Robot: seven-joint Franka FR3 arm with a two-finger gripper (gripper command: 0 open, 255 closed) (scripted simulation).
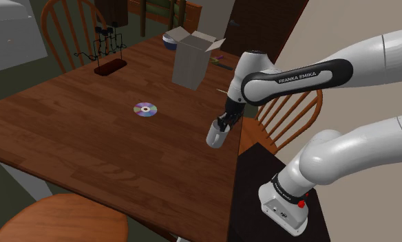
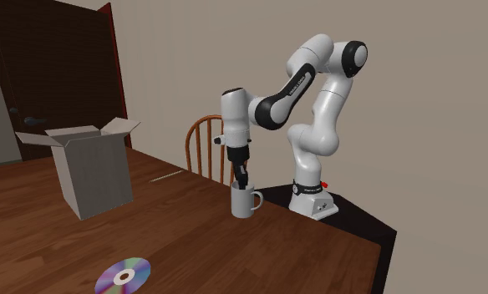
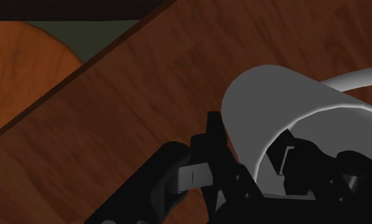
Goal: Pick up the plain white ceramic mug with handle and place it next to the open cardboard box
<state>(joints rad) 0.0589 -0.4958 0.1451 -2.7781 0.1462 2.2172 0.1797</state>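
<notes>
Mug: you will find the white mug (image 2: pixel 244 203) just right of the middle of the second exterior view, near the far edge of the wooden table (image 2: pixel 234 263). In the shoulder view it is right of centre (image 1: pixel 215 135), by the table's (image 1: pixel 69 137) right edge.
Handle: it points toward the second exterior view's right.
Gripper: the black gripper (image 2: pixel 242 179) comes down from above into the mug's mouth. In the shoulder view it sits just above the mug (image 1: pixel 226 122).
Claw: in the wrist view one finger (image 3: pixel 194 177) lies outside the mug's (image 3: pixel 267 95) wall and the other (image 3: pixel 299 167) inside it. You have the gripper (image 3: pixel 247 173) clamped on that wall.
Mug base: you cannot tell whether it rests on the wood or hangs just above it.
Box: the open cardboard box (image 2: pixel 92 171) stands at the left of the second exterior view, flaps up and well apart from the mug. In the shoulder view it is at upper middle (image 1: pixel 193 60).
Disc: a shiny disc (image 2: pixel 123 276) lies flat at the lower left of the second exterior view, and left of centre in the shoulder view (image 1: pixel 145 109).
Chair: a wooden chair (image 2: pixel 202 146) stands beyond the table edge, behind the mug.
</notes>
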